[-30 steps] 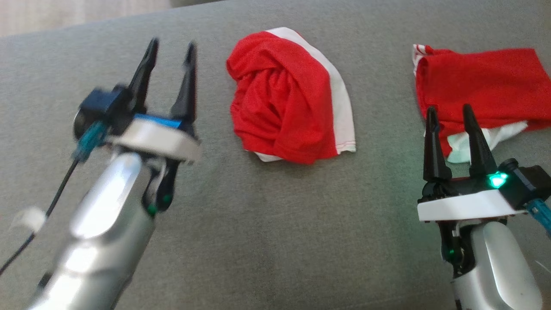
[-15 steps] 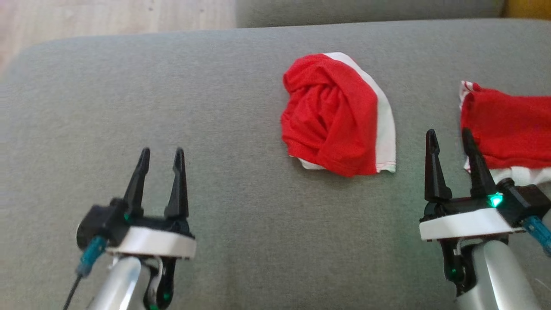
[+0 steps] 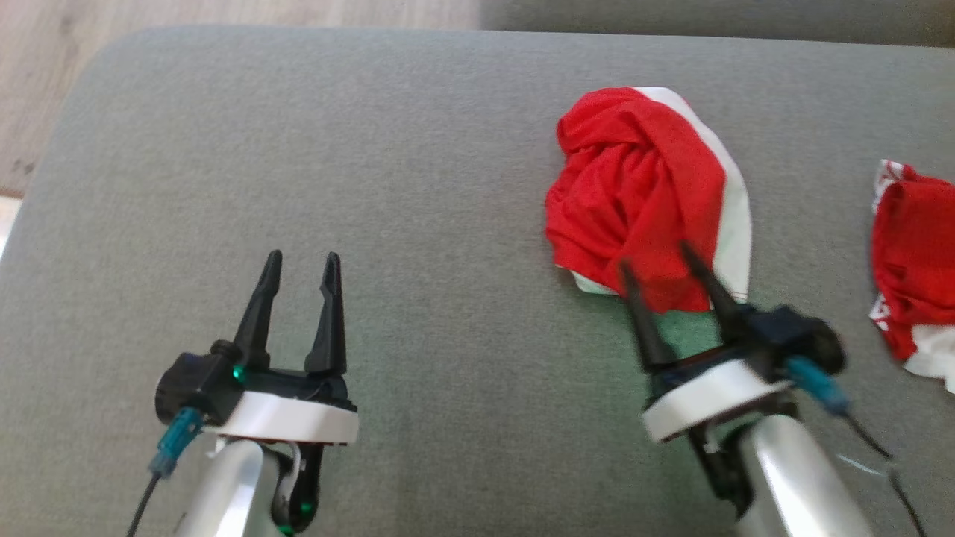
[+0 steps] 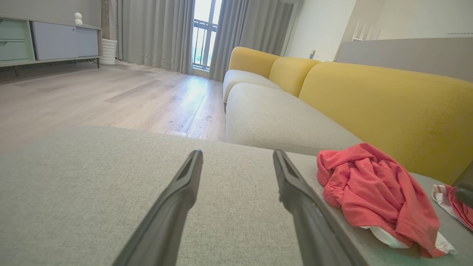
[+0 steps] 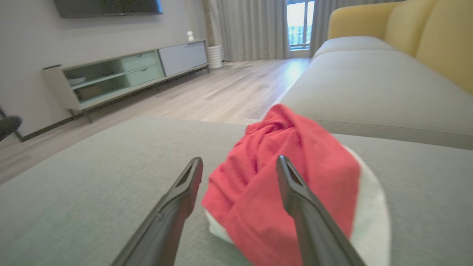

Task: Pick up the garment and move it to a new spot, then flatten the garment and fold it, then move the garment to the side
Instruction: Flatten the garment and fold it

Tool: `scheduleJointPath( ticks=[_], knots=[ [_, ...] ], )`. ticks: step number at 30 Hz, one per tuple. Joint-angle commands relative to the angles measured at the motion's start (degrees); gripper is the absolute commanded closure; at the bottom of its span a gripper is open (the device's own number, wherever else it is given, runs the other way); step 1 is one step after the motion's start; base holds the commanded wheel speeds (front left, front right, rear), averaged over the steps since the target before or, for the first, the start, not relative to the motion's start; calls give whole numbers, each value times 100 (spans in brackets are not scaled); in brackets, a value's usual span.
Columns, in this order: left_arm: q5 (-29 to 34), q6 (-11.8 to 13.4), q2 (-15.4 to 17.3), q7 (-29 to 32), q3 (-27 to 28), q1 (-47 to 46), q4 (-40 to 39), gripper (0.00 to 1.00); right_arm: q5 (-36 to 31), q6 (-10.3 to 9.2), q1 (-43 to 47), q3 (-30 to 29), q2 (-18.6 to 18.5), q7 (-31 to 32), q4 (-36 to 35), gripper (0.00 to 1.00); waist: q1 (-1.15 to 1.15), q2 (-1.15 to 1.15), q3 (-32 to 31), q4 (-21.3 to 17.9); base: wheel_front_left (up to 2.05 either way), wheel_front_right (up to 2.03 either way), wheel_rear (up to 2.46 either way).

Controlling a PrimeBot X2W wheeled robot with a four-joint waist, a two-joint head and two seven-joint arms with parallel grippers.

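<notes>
A crumpled red-and-white garment [image 3: 642, 186] lies bunched on the far right of a grey sofa seat [image 3: 373, 149], its red cloth twisted into folds and a white band running along its right edge. The robot's right hand [image 3: 653, 256], blurred in the head view, points at the heap's near edge. Its two dark fingers are spread wide with nothing between them. From its wrist camera the fingers frame the near red folds, though whether the tips touch the cloth cannot be told. The left hand [image 3: 303, 256] hovers over bare cushion at near left, well apart from the garment, its fingers likewise wide apart and empty. A second red garment [image 3: 914, 253] with white trim sits farther right, apart from the first and cut off by the picture's edge. Wooden floor [image 3: 186, 15] shows beyond the seat's far left corner, and a yellow backrest [image 4: 369, 96] rises behind the garment in the left wrist view. By the look of things the job is at its opening step. The garment is not yet lifted, and the move to a new spot, the flattening, the folding and the final shift to the side all appear to lie ahead.
</notes>
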Motion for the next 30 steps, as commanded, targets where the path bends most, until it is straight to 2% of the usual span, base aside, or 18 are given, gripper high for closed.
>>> scheduleJointPath(
  ticks=[1,3,7,17,18,19,23,25,30],
  knots=[
    [60,-32,-16,-53,232,-201,-117,0,-88,39,-292,318,-13,67,-66,0,0,0,63,114,0,0,0],
    [91,-77,-85,-53,242,-220,-79,0,-402,39,-471,555,-13,134,155,0,0,0,101,201,0,0,0],
    [117,-144,-176,-53,270,-264,4,0,-957,39,-827,669,-13,381,790,0,0,0,158,364,0,0,0],
    [140,-215,-260,-53,314,-321,152,0,-2127,39,-1501,491,-13,1047,2123,0,0,0,266,647,0,0,0],
    [143,-219,-264,-53,304,-328,169,0,-2145,39,-1559,493,-13,1081,2232,31,0,0,270,668,0,0,0],
    [142,-222,-269,-53,297,-332,182,0,-2138,39,-1626,497,-13,1049,2290,100,0,0,271,684,0,0,0],
    [128,-230,-281,-53,302,-337,217,0,-1762,39,-1847,509,-13,703,2243,100,0,0,228,692,0,0,0],
    [145,-233,-285,-53,330,-333,244,0,-1084,39,-2000,687,-13,310,1982,100,0,0,147,638,0,0,0],
    [190,-236,-289,-53,390,-281,249,0,141,39,-2390,1108,-12,-182,1162,100,0,0,-42,476,0,0,0]
  ],
)
